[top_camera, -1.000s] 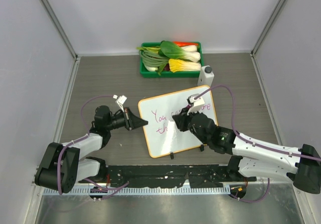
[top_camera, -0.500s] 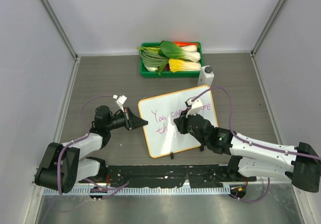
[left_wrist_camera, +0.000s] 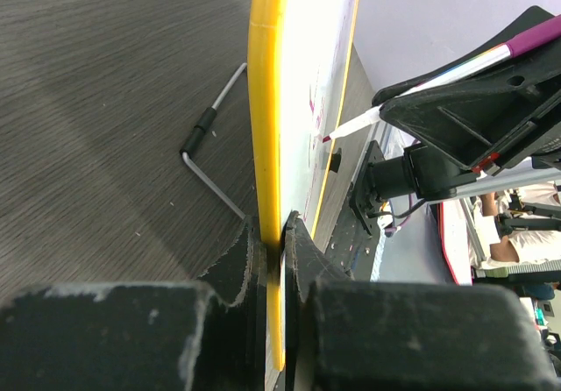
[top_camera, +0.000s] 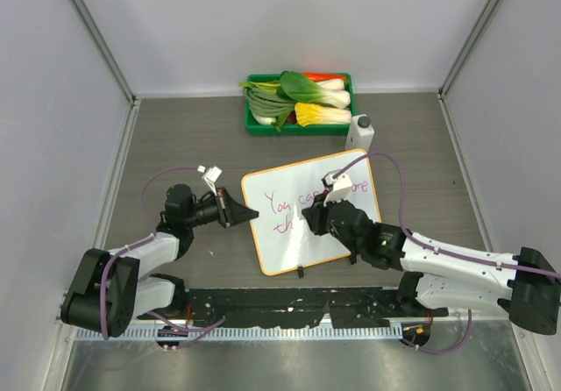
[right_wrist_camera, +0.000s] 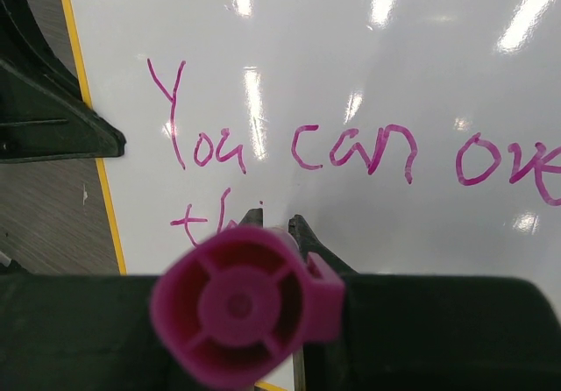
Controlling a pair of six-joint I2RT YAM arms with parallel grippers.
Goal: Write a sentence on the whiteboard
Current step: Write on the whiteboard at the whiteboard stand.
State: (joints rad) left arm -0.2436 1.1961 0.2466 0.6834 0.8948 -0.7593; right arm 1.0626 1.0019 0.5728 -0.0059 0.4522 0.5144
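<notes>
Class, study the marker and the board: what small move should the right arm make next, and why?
Probably slide the marker tip a little rightward along the second line to form the next letter. The right gripper is shut on it, the sentence is unfinished below "You can", and the left gripper clamps the whiteboard edge.

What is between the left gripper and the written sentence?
Only the orange rim of the whiteboard and a bare white strip, as the right wrist view shows.

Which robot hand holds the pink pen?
The right gripper, its jaws shut on the pink marker above the sentence; the left gripper only clamps the whiteboard by its edge.
</notes>
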